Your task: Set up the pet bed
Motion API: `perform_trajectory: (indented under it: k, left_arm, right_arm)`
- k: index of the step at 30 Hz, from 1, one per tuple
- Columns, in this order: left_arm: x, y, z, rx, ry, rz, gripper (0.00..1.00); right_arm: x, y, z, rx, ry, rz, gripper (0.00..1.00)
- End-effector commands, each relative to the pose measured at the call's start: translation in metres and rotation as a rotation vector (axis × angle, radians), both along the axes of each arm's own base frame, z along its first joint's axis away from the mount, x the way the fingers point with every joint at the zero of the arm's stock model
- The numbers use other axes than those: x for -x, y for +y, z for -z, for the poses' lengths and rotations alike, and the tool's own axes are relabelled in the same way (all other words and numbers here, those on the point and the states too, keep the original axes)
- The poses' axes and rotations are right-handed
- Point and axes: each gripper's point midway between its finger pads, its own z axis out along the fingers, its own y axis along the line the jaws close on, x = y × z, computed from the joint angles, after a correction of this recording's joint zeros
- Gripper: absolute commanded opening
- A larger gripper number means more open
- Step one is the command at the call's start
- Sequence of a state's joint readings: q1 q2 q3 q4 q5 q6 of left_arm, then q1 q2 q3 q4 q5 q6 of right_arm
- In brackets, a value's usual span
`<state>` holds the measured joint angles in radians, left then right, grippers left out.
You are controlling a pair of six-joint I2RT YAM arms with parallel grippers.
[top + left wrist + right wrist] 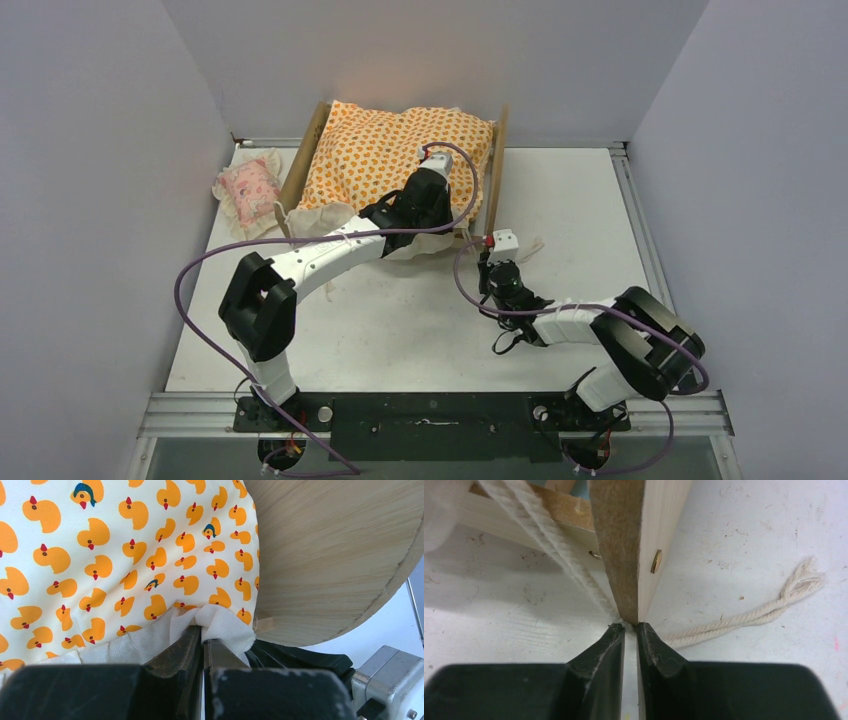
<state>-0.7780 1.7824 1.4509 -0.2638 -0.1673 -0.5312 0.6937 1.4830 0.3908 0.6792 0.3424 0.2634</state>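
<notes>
The cushion (400, 150) covers nearly all of the bed (497, 160). Only the two side rails and a bit of the near end show from above, and the bed's base is hidden. The bed sits at the far middle of the table (400, 330), with its far end close to the back wall (430, 50). The left arm crosses the bed's near end and hides the fingertips in the top view.

In the left wrist view, the left gripper (203, 632) is clamped on the cushion's white frill (225, 622), beside a rounded wooden panel (340, 555). Which end of the bed that panel belongs to cannot be told.

The right gripper (631, 630) is at the bed's near right corner. Its fingers are almost together, with the tips against the lower edge of an upright board (624, 545) where a rope (744, 620) runs under. Whether they grip anything cannot be told. The rope's frayed end lies loose on the table to the right.

A pink pillow (248, 190) lies just beside the left rail, near the left wall. Bare table stretches in front of the bed and to its right.
</notes>
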Motion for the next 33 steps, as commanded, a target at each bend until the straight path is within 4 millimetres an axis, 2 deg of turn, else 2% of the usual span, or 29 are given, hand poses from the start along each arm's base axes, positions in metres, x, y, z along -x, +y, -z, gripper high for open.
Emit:
perform_trajectory:
  k: [1, 4, 10, 14, 16, 19, 20, 22, 25, 27, 30, 33]
  left_arm:
    - [-0.004, 0.001, -0.007, -0.006, -0.035, -0.002, 0.0]
    - [-0.008, 0.007, -0.006, -0.029, -0.053, -0.008, 0.0]
    - [-0.011, 0.011, -0.005, -0.036, -0.063, -0.014, 0.0]
    - [-0.011, 0.01, -0.004, -0.033, -0.062, -0.01, 0.0]
    - [-0.011, 0.01, -0.004, -0.034, -0.064, -0.007, 0.0]
    - [-0.01, 0.012, -0.005, -0.039, -0.068, -0.008, 0.0]
    - [-0.01, 0.013, -0.005, -0.04, -0.068, -0.008, 0.0]
    - [-0.009, 0.015, -0.005, -0.044, -0.07, -0.009, 0.0]
    - [-0.008, 0.017, -0.003, -0.045, -0.065, -0.01, 0.0]
    - [-0.006, 0.017, -0.001, -0.044, -0.061, -0.009, 0.0]
    - [-0.006, 0.017, 0.001, -0.036, -0.057, -0.01, 0.0]
    - [-0.006, 0.015, 0.001, -0.028, -0.055, -0.007, 0.0]
  right_arm:
    - [0.004, 0.02, -0.023, -0.07, 0.008, -0.056, 0.08]
    - [0.025, 0.039, -0.043, -0.119, 0.102, -0.177, 0.05]
    - [0.067, 0.072, -0.106, -0.267, 0.204, -0.41, 0.05]
    - [0.093, 0.08, -0.122, -0.288, 0.249, -0.547, 0.05]
    - [0.093, 0.073, -0.119, -0.248, 0.261, -0.528, 0.05]
    - [0.082, 0.044, -0.096, -0.105, 0.342, -0.369, 0.05]
    - [0.081, 0.044, -0.097, -0.087, 0.349, -0.376, 0.06]
    - [0.08, 0.045, -0.095, -0.048, 0.36, -0.402, 0.14]
    - [0.063, 0.011, -0.08, 0.057, 0.397, -0.176, 0.26]
    - [0.056, -0.012, -0.079, 0.084, 0.373, -0.023, 0.35]
    - [0.055, -0.019, -0.076, 0.014, 0.321, 0.044, 0.42]
    - [0.062, -0.012, -0.06, -0.058, 0.318, 0.01, 0.41]
